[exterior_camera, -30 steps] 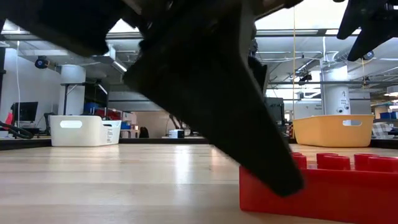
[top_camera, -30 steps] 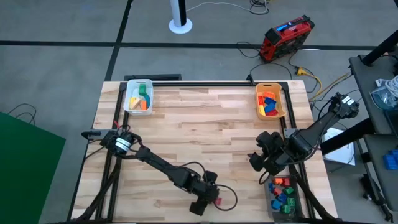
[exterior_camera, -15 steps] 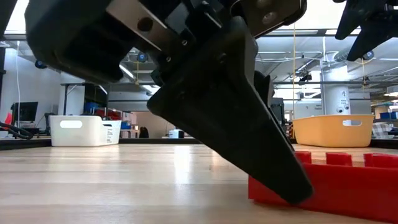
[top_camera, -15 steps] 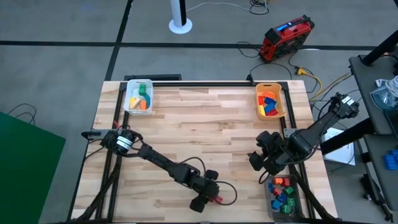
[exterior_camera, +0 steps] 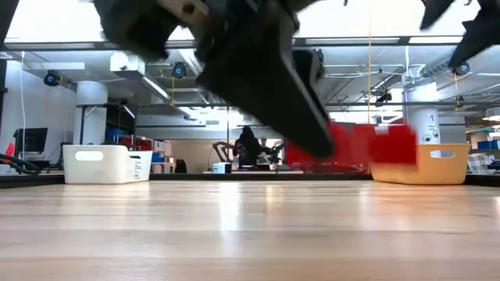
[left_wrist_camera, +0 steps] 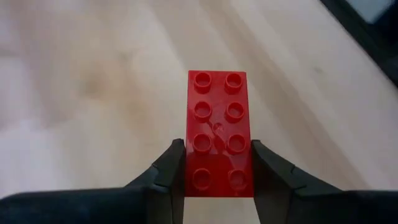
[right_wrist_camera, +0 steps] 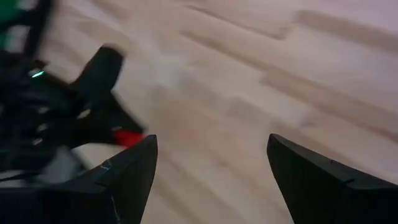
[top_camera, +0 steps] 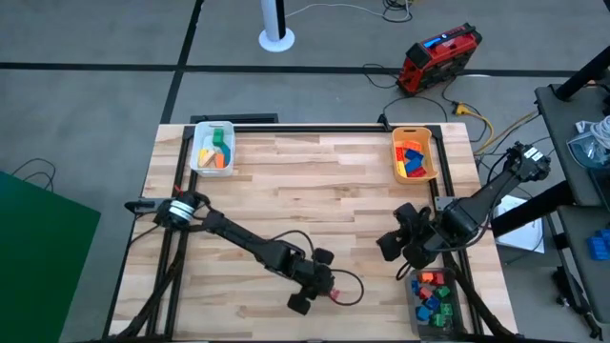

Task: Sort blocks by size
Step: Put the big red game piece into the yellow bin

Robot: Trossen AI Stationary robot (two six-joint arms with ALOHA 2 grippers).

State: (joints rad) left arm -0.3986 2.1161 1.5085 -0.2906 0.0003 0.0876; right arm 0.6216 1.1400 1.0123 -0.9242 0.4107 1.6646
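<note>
White bin [top_camera: 213,150] sits at 11 o'clock on the table [top_camera: 315,191]. The left claw [left_wrist_camera: 217,163] at 6 o'clock is clamped on a red brick [left_wrist_camera: 217,134], long axis pointing straight ahead, clear of the wood. Right claw [top_camera: 391,246], gaping and empty, waits at 4; orange bin [top_camera: 415,155] lies at 1, path clear.
</note>
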